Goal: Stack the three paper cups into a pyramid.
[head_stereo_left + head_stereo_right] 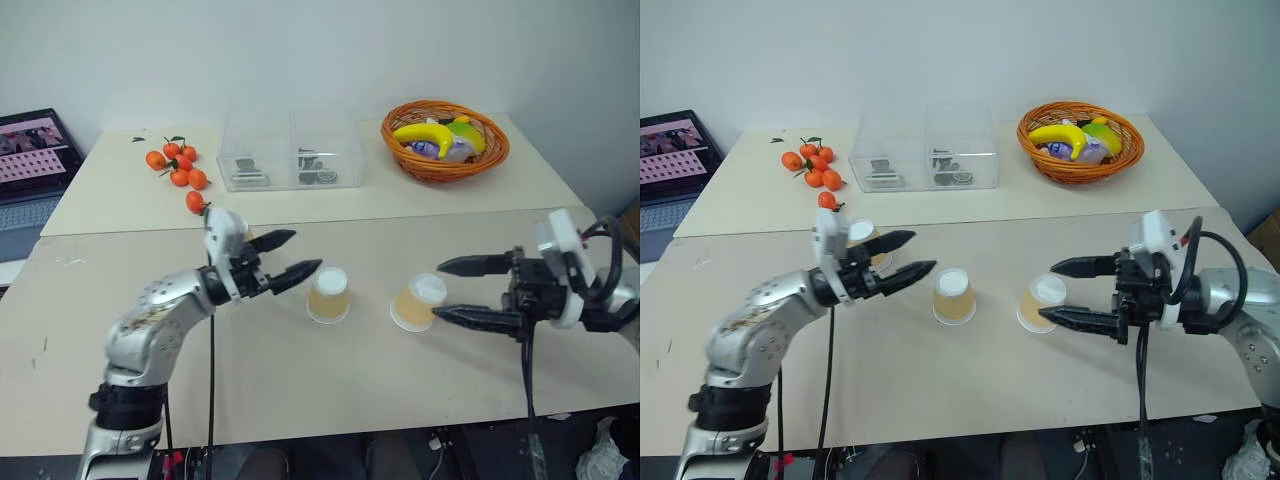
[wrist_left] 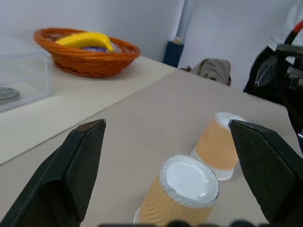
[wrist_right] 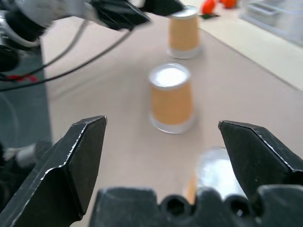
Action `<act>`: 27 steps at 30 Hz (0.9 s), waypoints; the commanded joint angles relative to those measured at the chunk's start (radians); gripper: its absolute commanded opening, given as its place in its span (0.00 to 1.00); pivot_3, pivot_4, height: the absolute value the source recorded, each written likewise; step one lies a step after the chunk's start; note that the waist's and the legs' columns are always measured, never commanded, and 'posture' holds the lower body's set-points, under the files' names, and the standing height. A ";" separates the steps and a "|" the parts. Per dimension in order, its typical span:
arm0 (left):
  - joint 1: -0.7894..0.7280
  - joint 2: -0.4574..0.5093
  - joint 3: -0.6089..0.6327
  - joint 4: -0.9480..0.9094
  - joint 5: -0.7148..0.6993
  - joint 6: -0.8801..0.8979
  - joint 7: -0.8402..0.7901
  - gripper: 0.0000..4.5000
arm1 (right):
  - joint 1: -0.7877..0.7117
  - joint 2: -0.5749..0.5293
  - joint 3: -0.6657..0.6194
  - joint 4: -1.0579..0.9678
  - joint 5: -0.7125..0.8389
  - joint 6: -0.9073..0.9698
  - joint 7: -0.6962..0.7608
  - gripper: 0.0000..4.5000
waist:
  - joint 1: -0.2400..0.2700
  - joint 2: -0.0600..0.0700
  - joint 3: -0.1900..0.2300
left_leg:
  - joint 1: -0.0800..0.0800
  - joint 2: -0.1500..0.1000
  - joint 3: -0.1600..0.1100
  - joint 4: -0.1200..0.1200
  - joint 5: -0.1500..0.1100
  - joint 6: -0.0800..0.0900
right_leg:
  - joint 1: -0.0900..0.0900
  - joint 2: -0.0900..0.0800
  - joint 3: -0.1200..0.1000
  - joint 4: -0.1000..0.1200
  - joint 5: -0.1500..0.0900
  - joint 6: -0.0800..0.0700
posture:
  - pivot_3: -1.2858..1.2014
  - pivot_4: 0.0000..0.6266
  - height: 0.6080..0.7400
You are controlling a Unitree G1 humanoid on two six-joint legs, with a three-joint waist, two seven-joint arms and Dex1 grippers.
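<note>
Landmark: I took the middle cup (image 1: 953, 296) as my reference; it stood upside down, white base up, on the near table (image 1: 970, 390).
Right cup: a second cup (image 1: 1039, 304) stood apart from the middle cup on the robot's right, also base up, and looked slightly tilted.
Left cup: the third cup (image 1: 867, 240) stood beyond and to the left of the middle cup, partly hidden behind the left arm; in the right wrist view it stood inverted (image 3: 183, 32).
Pyramid: I saw no cup resting on another; all three sat singly on the table.
Left gripper: my left gripper (image 1: 904, 258) hovered just left of the middle cup, fingers spread and released, grasping nothing.
Right gripper: my right gripper (image 1: 1064, 293) sat on the far side of the right cup from the middle cup, its fingers spread above and below that cup; I could not tell whether they touched it.
Beyond the cups: behind the middle cup, on the far table, I saw a clear plastic box (image 1: 928, 152), loose tangerines (image 1: 812, 168) to its left, and a wicker basket (image 1: 1123, 158) with a banana (image 1: 1060, 133) to its right.
</note>
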 commanded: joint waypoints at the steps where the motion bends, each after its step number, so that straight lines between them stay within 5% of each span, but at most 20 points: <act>1: 0.030 0.010 0.109 -0.075 -0.071 0.039 0.110 0.99 | 0.000 0.001 -0.030 -0.001 -0.039 -0.072 0.010 1.00 | 0.000 0.000 0.000 | 0.000 0.000 0.000 0.000 0.000 0.000 | 0.000 0.000 0.000 0.000 0.000 0.000 | 0.52 0.24 0.99; 15: 0.212 0.013 0.139 0.092 0.128 -0.126 0.209 0.99 | -0.087 0.084 0.040 0.012 -0.049 -0.084 -0.049 1.00 | 0.004 0.000 0.000 | 0.001 -0.001 0.000 0.000 0.001 -0.001 | 0.001 0.000 0.000 -0.001 0.000 0.000 | 0.52 0.24 0.99; 27: 0.068 -0.003 0.088 0.342 0.222 -0.208 0.205 0.99 | -0.074 0.095 0.035 -0.009 -0.056 -0.090 -0.065 1.00 | 0.003 -0.001 0.000 | 0.001 -0.001 0.000 0.000 0.001 -0.001 | 0.001 -0.001 0.000 -0.001 0.001 0.000 | 0.52 0.24 0.99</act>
